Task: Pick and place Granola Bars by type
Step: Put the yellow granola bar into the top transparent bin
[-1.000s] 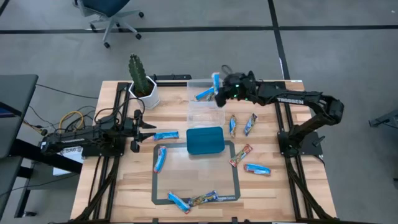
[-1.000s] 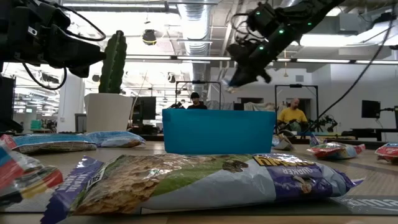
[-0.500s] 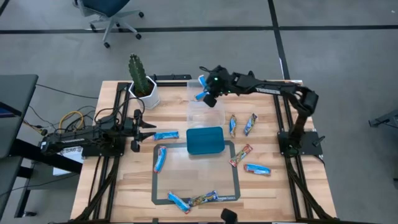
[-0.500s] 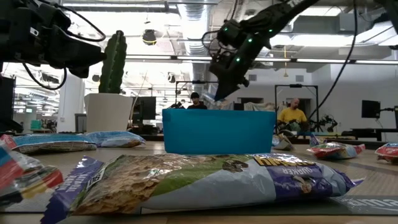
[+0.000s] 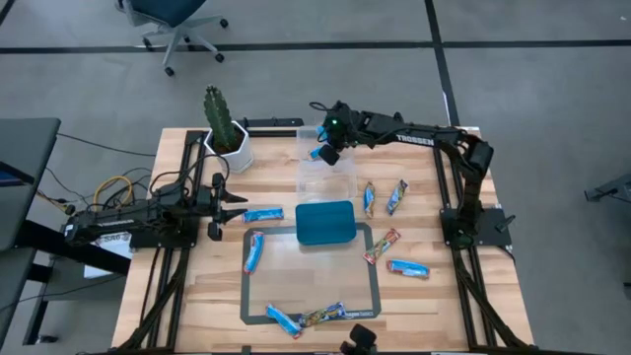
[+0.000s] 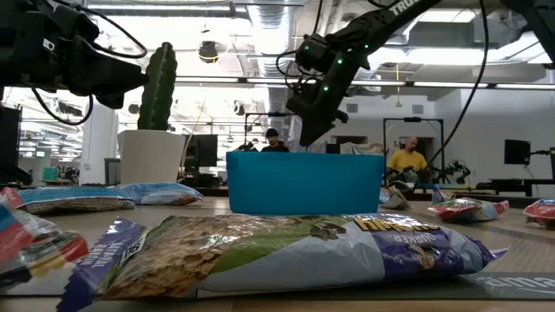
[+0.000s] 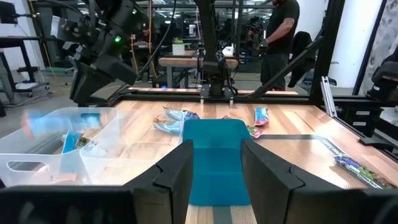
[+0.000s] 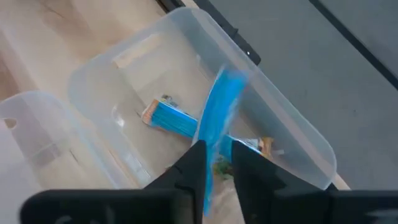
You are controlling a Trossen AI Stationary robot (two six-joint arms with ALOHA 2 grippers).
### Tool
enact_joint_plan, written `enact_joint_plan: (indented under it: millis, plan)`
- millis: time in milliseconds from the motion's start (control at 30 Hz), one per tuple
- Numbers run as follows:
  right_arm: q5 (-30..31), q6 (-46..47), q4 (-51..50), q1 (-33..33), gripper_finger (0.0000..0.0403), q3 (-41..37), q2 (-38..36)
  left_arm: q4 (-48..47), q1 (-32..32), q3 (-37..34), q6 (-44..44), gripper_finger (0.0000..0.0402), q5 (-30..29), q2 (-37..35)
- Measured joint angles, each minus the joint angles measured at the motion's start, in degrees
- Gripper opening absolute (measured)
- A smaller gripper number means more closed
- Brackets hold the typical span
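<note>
My right gripper (image 8: 217, 163) hangs over the far clear bin (image 8: 292, 124), pointing down into it, fingers slightly apart. A blue granola bar (image 8: 219, 112) lies about level at its fingertips, blurred, above another blue bar (image 8: 173, 118) lying on the bin's floor. From above, the gripper (image 5: 330, 146) covers that bin (image 5: 308, 138). A second clear bin (image 5: 327, 182) adjoins it on the near side. My left gripper (image 7: 217, 168) waits open at the table's left (image 5: 237, 202), pointing level at the teal tray (image 7: 214, 149). Other bars lie flat on the table (image 5: 263, 214) (image 5: 369, 198). My right gripper has the blue bar's middle at its fingertips, coming from above. The bar is nearly level over the bin and is blurred while the bin is sharp. Whether the fingers touch it, I cannot tell.
A potted cactus (image 5: 225, 133) stands at the far left corner. The teal tray (image 5: 325, 224) sits mid-table on a taped rectangle (image 5: 246, 296). More bars lie right of the tray (image 5: 396, 196) (image 5: 382, 246) (image 5: 407, 267) and by the near edge (image 5: 325, 315). People show in the room beyond.
My right gripper has swung toward the table's left with the blue bar, from beside the far bin's right edge to above that bin, and has tipped more steeply downward. The left arm has kept still.
</note>
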Motion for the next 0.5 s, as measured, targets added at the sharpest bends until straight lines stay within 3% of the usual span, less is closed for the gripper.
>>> enact_joint_plan:
  millis: [200,500]
  plan:
    - [0.0,0.6,-2.5,0.1,0.0115,0.0,-0.1,0.0,0.0,0.0,0.0,0.0126,0.0,0.0]
    - [5.5,18.2,-15.8,-0.7,0.0138,-0.8,-6.3,0.0,0.0,0.0,0.0,0.0126,-0.1,0.0]
